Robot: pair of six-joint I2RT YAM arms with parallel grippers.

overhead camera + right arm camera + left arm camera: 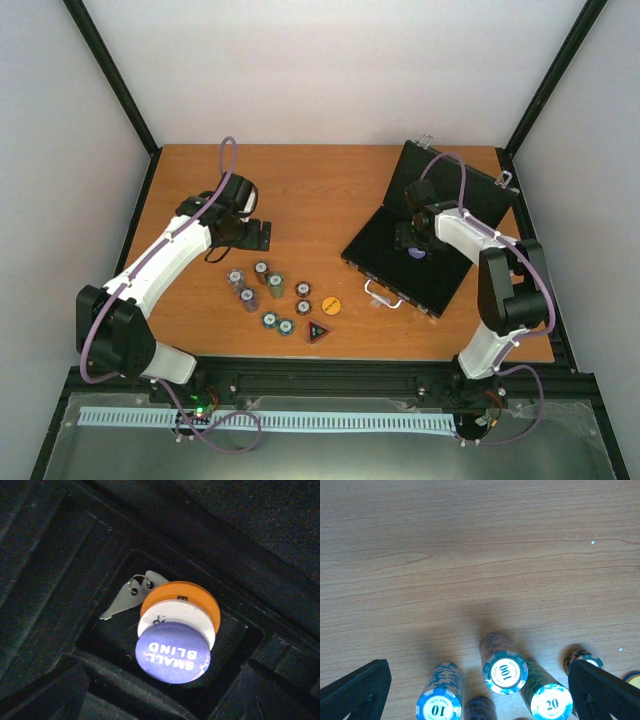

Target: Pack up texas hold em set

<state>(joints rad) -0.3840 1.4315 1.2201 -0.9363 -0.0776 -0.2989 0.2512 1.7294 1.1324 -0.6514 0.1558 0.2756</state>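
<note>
Right wrist, three overlapping discs point(176, 630), one case point(70, 540)

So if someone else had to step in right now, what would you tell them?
Left tool: open, empty, poised at the chip stacks on the table.
Right tool: open, empty, inside the open case.
Done: blue disc lies in a case pocket, overlapping a white disc and an orange disc.
To do: pack the chip stacks, the second orange disc and the triangular token, then shut the case.
</note>
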